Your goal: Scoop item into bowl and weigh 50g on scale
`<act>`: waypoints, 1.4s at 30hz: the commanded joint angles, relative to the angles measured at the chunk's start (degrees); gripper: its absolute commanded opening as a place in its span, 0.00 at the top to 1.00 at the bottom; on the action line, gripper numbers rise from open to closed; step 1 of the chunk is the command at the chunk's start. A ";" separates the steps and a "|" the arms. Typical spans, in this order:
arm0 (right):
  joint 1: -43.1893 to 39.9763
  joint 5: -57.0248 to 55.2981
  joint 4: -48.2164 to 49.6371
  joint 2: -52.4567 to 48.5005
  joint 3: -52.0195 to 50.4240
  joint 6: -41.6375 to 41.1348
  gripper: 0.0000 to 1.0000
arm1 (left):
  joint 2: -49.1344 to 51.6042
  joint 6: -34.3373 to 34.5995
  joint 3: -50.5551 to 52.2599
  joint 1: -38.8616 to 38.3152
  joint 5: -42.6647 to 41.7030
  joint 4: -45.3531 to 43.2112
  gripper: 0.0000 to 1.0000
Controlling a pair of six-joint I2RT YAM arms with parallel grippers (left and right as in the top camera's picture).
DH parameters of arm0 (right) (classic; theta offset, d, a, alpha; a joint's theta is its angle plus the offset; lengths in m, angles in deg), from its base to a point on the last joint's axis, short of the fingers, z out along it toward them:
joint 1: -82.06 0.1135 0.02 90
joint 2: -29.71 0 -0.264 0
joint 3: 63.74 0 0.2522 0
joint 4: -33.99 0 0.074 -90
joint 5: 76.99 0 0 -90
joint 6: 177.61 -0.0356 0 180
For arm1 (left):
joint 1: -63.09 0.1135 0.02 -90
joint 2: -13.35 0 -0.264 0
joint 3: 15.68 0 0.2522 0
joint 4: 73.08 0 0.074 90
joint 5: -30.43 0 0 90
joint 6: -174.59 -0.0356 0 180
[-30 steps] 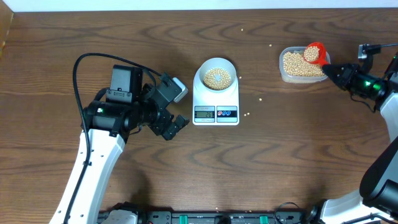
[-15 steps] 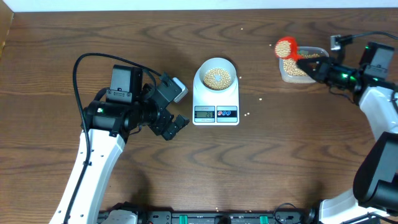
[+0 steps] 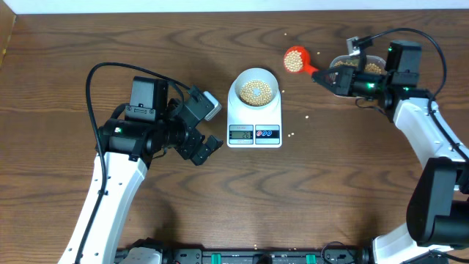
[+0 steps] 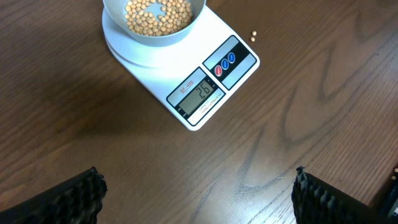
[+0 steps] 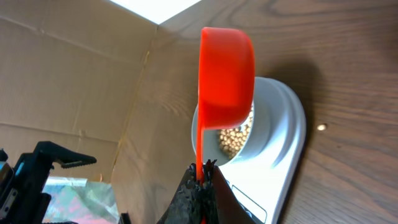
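The right fingers [image 3: 322, 75] are squeezing the thin handle of the red scoop [image 3: 294, 59]. A second ago the scoop was over the clear tub [image 3: 379, 60] near the far right corner of the worktop. Now it is carrying beans [image 3: 256, 91] left and hanging just beside the bowl [image 4: 155, 38], not over it yet. The bowl is sitting on the scale [image 3: 255, 119], mid-worktop, partly full. The screen is showing 26, so I think about half is missing. The left fingers [image 4: 199, 196] are waiting wide apart, holding nothing. The beans are small, round and tan. The bowl is smooth and pale, and the scale is flat and white with round corners.
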 commanded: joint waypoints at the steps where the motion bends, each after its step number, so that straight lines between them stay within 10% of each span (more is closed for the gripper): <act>1: 2.10 -0.70 0.35 -0.37 -0.26 -0.07 0.99 | -0.52 -0.37 -2.19 0.24 0.15 0.02 0.02; 25: 14.60 -21.86 -2.71 -0.37 -0.26 29.66 0.99 | -0.52 -0.37 -2.19 0.24 0.15 0.02 0.02; 42: 15.43 -24.02 -2.47 -0.37 -0.26 33.18 0.99 | -0.52 -0.37 -2.19 0.24 0.15 0.04 0.02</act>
